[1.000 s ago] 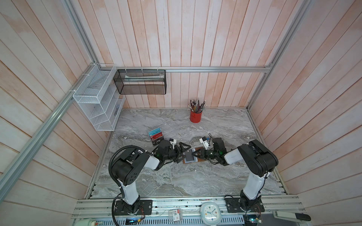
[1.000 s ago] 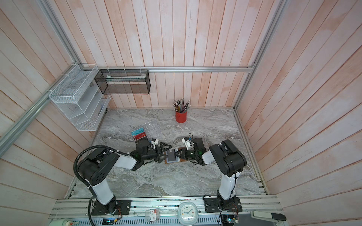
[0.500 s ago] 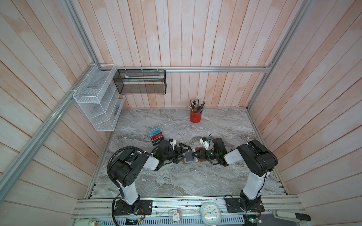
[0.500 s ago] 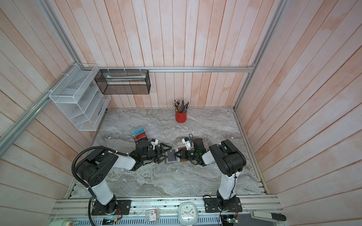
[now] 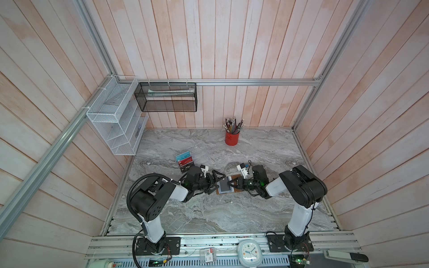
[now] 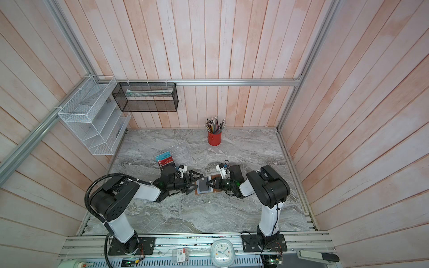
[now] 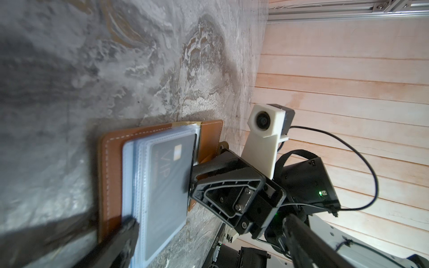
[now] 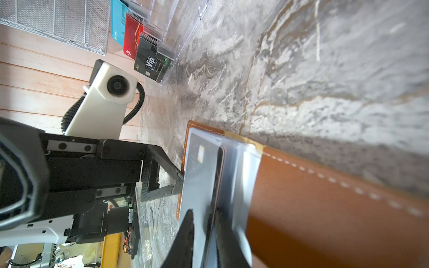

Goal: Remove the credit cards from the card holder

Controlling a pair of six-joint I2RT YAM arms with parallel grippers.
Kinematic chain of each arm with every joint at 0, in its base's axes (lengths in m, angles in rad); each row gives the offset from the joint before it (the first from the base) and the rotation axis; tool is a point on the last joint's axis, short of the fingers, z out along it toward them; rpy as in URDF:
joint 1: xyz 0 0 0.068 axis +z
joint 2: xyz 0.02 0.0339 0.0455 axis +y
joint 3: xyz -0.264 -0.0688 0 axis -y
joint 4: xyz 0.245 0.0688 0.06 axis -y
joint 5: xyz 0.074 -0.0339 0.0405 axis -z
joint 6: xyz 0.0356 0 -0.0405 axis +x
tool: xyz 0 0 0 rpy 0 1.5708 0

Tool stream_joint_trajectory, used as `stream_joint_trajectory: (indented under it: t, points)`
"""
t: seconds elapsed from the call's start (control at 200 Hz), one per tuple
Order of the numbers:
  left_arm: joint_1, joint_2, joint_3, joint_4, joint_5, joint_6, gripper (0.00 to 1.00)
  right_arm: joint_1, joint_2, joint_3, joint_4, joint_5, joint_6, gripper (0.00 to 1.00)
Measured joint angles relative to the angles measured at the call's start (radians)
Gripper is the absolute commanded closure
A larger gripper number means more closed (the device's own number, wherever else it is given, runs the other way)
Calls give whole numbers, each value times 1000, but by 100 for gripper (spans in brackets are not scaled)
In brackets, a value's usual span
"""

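Observation:
The tan leather card holder [image 5: 235, 179] [image 6: 203, 186] [image 7: 111, 162] [image 8: 325, 208] lies open on the marble table, its clear sleeves facing up. A black credit card [image 7: 169, 176] [image 8: 199, 160] with a chip sits in the top sleeve, one edge poking out. My right gripper [image 5: 229, 183] [image 6: 209, 183] [image 8: 204, 210] is closing on that edge, one finger above and one below. My left gripper [image 5: 217, 184] [image 6: 195, 184] [image 7: 210, 220] stands wide open at the holder's opposite side, and one of its fingertips [image 7: 131, 228] rests on the sleeve stack. Any other cards in the holder are hidden.
A clear acrylic rack [image 5: 185, 161] [image 6: 166, 160] [image 8: 148, 58] with teal, red and black Vip cards stands just behind the left arm. A red pencil cup [image 5: 231, 139] [image 6: 214, 140] sits at the back. Wire baskets [image 5: 116, 120] hang on the left wall.
The right gripper's jaws have drawn a little closer together on the card edge. Both arms otherwise stay where they were at the holder.

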Motion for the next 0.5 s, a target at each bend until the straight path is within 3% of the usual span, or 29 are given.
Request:
stream_joint_trajectory:
  t: [0.5]
  points:
    - [4,25,1,32,14,8,0,-24,13,-5,39,-41,40,86]
